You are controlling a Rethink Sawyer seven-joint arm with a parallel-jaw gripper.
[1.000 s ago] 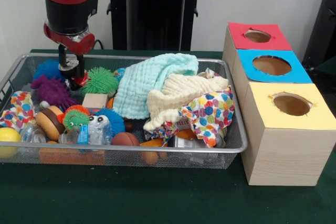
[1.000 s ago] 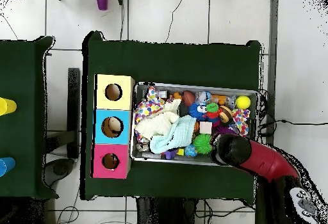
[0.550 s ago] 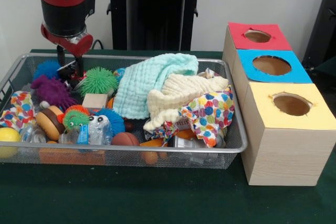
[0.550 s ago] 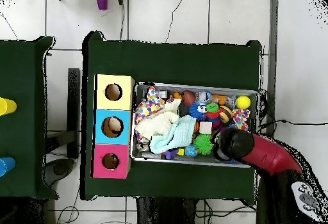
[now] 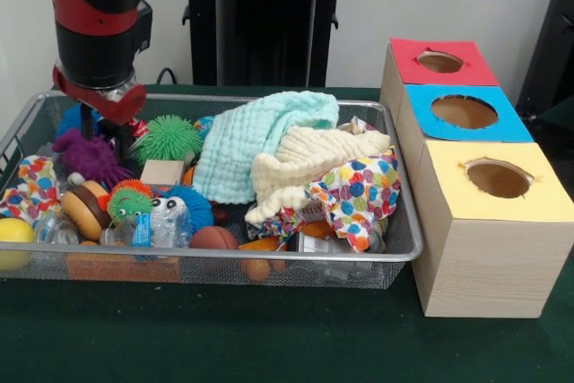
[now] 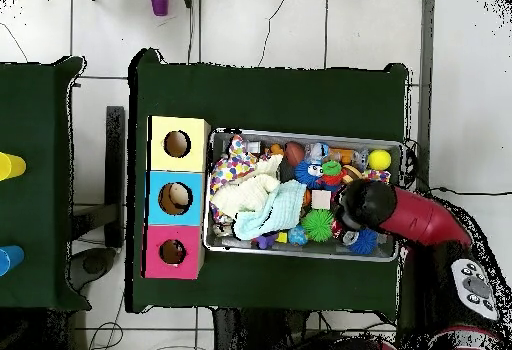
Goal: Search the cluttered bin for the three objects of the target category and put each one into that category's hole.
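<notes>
My jaws [image 5: 90,123] are down in the far left corner of the wire bin [image 5: 224,262], hidden behind my red wrist collar; can't tell how far open they are or whether they hold anything. Tight here: bin's back rim and left wall close by, blue spiky ball [image 5: 72,117] just behind me, purple spiky ball [image 5: 88,155] right below, green spiky ball [image 5: 169,138] just to the right. Target category not identifiable from here. Centre of bin is heaped with the mint cloth [image 5: 251,143], cream cloth [image 5: 309,163] and polka-dot cloth [image 5: 354,193], piled above rim height. Three boxes sit on the desk [image 5: 269,347] beyond the bin's right wall: red hole [image 5: 439,61], blue hole [image 5: 464,111], yellow hole [image 5: 499,178], all unobstructed from above. Overhead, my arm [image 6: 420,218] enters over the bin's end opposite the boxes.
</notes>
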